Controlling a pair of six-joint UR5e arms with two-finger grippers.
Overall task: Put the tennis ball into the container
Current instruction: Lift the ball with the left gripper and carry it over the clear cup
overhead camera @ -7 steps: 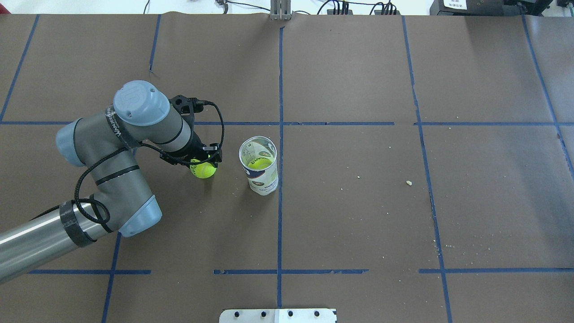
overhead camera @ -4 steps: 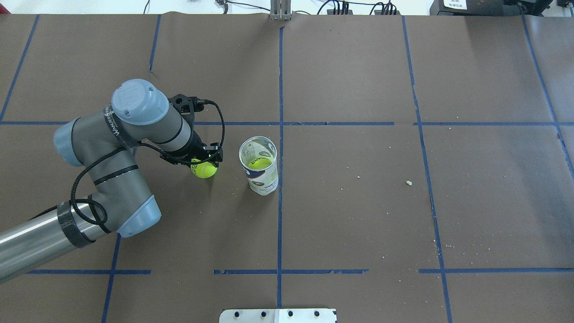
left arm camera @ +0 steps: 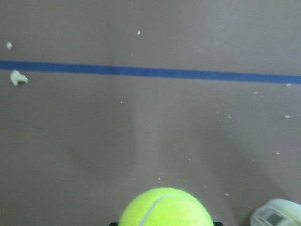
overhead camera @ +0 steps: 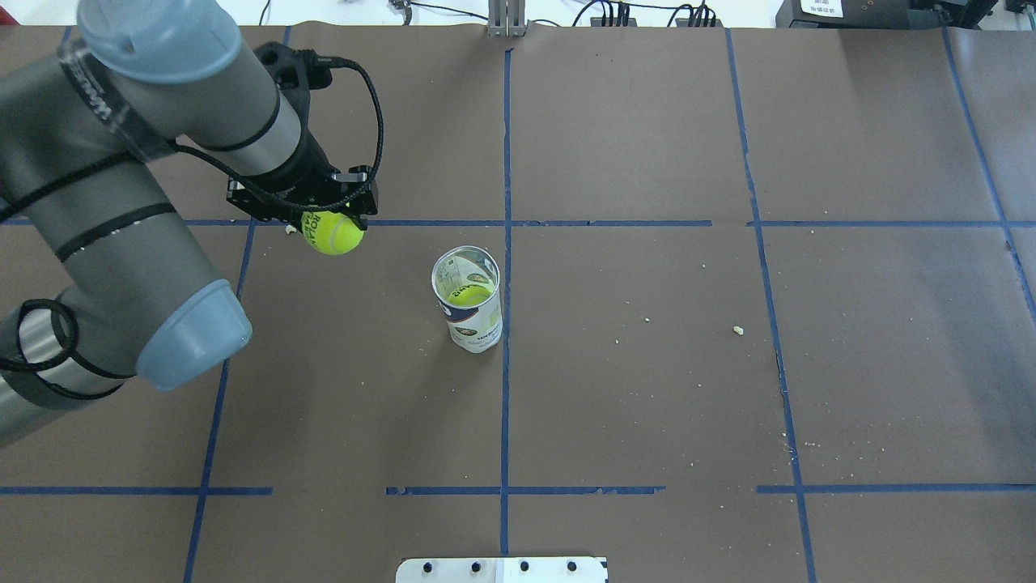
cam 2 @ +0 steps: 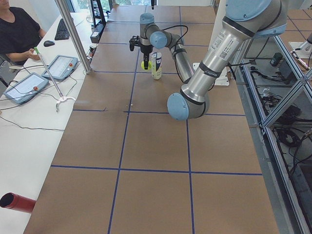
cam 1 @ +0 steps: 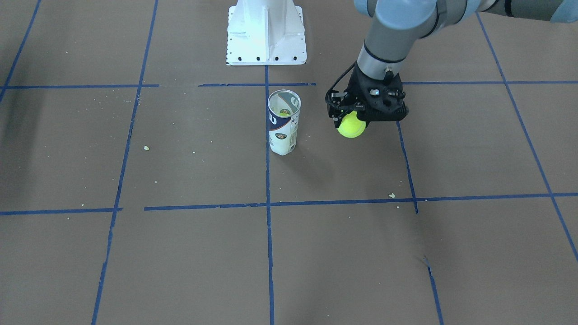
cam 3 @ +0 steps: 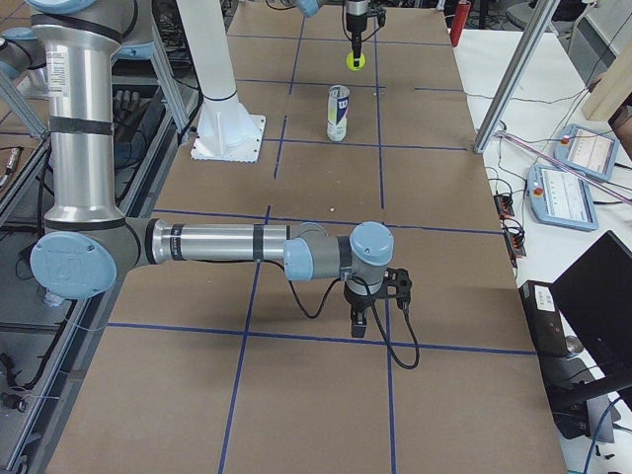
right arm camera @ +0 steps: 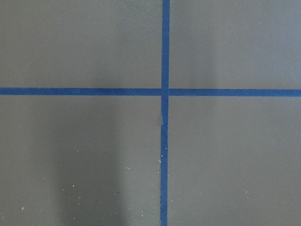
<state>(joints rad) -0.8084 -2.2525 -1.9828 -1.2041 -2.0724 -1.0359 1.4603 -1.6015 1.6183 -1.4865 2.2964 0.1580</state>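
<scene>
**Overhead against the other views.** A second ball is being shown inside the container by the overhead view, while in the front-facing view it is barely being caught. The right end effector is being shown by the exterior right view alone, over the worktop near its right end; how far it is open cannot be told. The tennis ball is being clamped by the left end effector, which is closed on it. The ball is being held just beneath the end effector and above the worktop, apart from the container toward the worktop's left end.
</scene>
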